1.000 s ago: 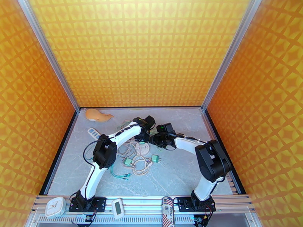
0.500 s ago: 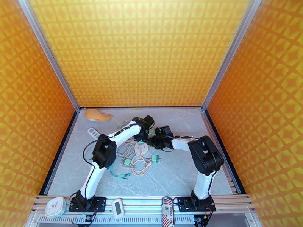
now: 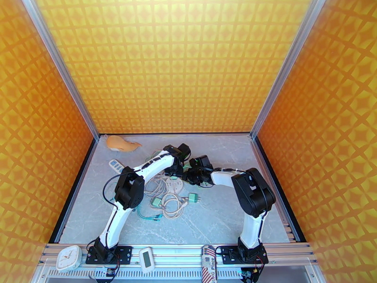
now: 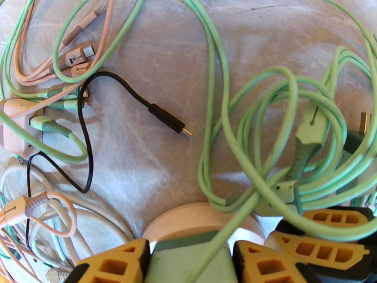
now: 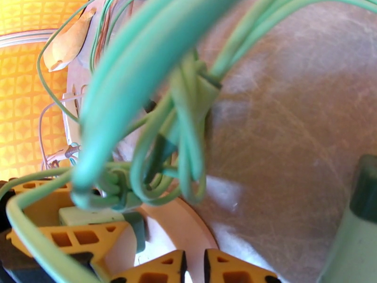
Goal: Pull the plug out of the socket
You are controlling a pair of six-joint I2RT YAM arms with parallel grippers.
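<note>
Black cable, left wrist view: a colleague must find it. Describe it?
On the grey table, left of the green cable tangle, a thin black cable curves to a free metal-tipped connector. It is the only black lead among green, pink and white ones.

Walls: three panels [image 3: 174, 62] of orange-yellow diamond pattern (back, left and right) were brightly and evenly lit.
Frame: aluminium posts [image 3: 59, 67] stood at the two back corners.
Floor: a grey marbled tabletop [image 3: 226, 218] — dark-edged at both sides.
Front: a slotted aluminium rail [image 3: 179, 254] ran along the near edge.
</note>
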